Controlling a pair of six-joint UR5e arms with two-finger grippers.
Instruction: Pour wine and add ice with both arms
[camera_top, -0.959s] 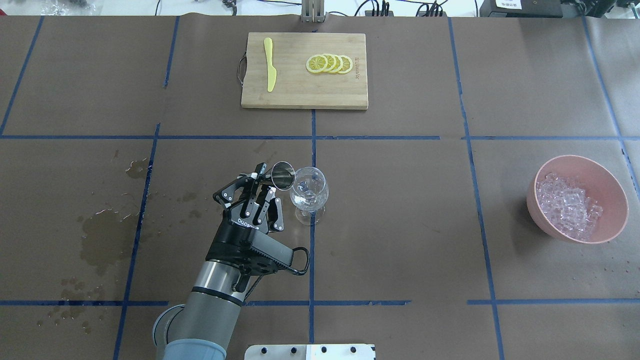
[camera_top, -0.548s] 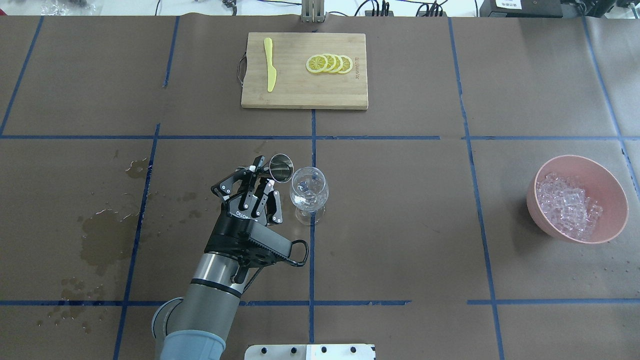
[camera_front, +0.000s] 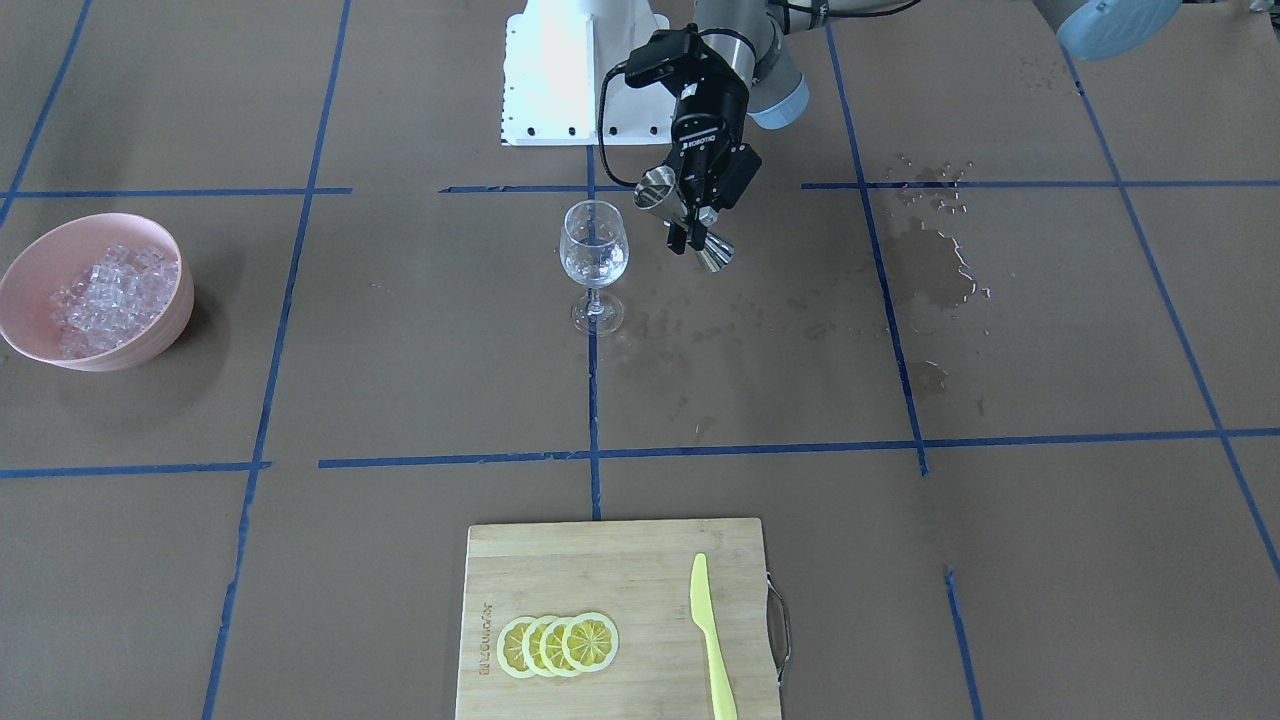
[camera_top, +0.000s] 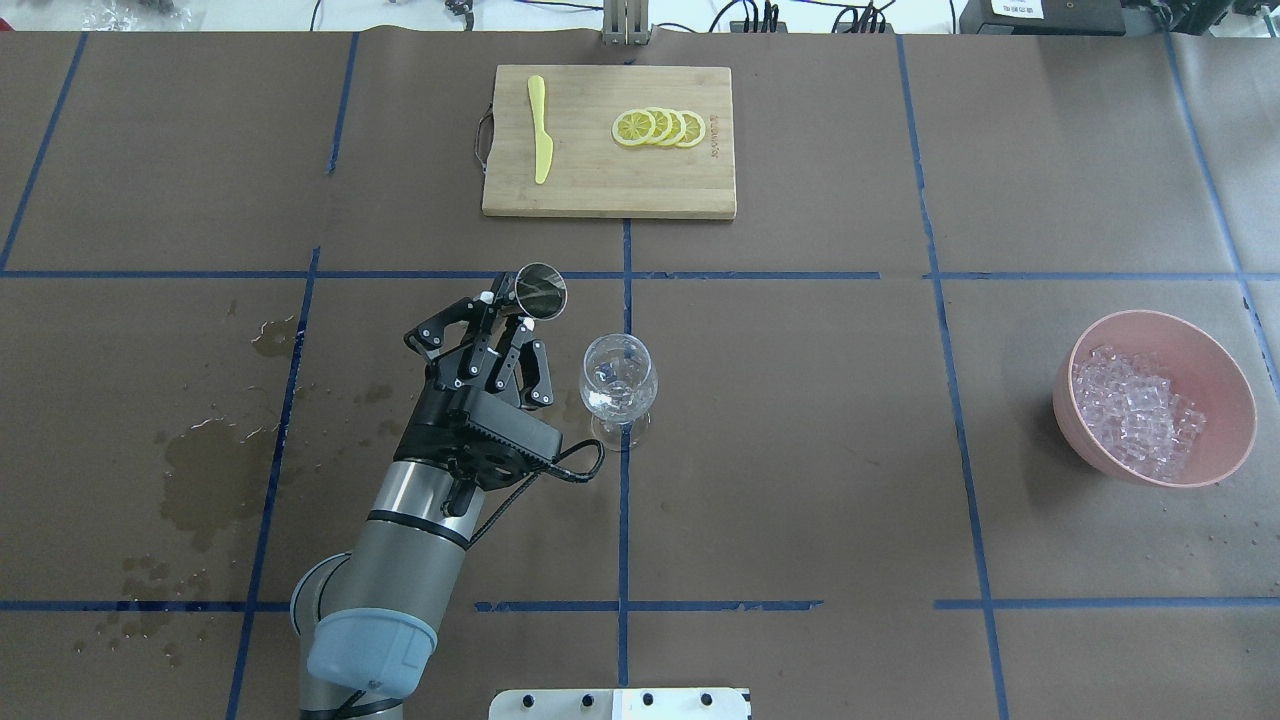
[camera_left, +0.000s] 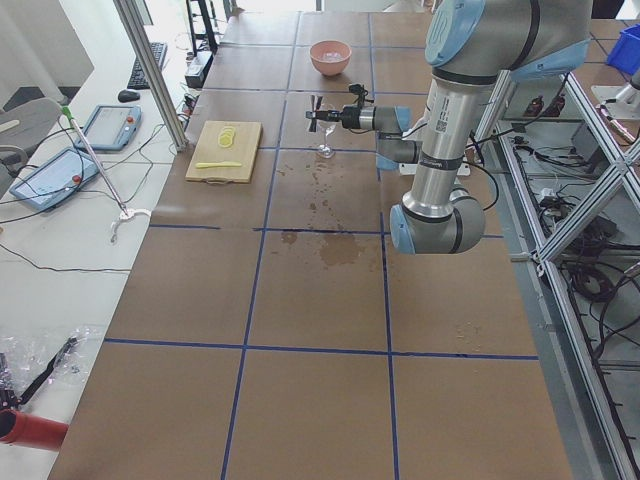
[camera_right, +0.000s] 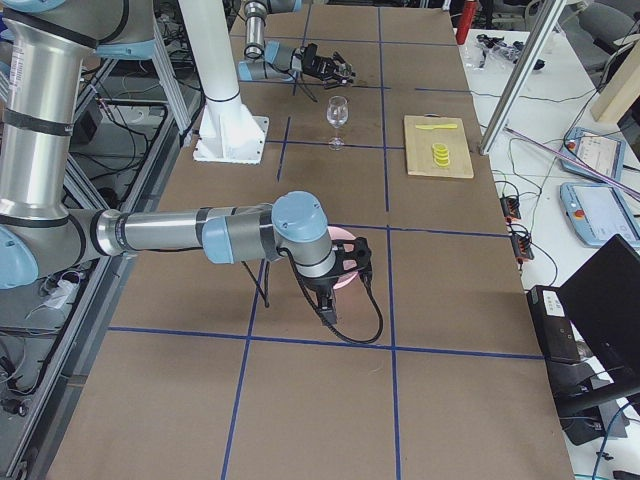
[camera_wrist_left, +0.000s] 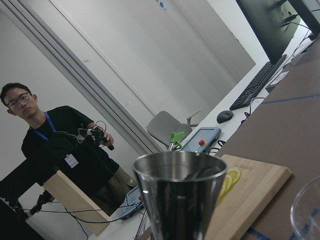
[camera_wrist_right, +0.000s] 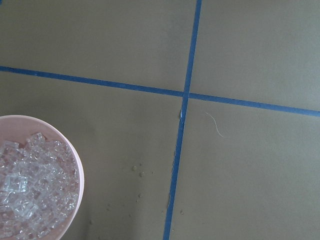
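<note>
Ice (camera_top: 1135, 405) lies heaped in a pink bowl (camera_top: 1222, 352), well apart from the wine glass (camera_top: 620, 385), beside which the left end effector (camera_front: 690, 228) grips a tilted steel cup (camera_top: 541, 290); the right end effector (camera_right: 327, 310) is open.

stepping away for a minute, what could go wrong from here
The tilted jigger in the left jaws hangs beside the wine glass; a swing could topple it. The ice sits in the pink bowl far across the table, so cubes could drop in transit or miss the narrow rim.
</note>
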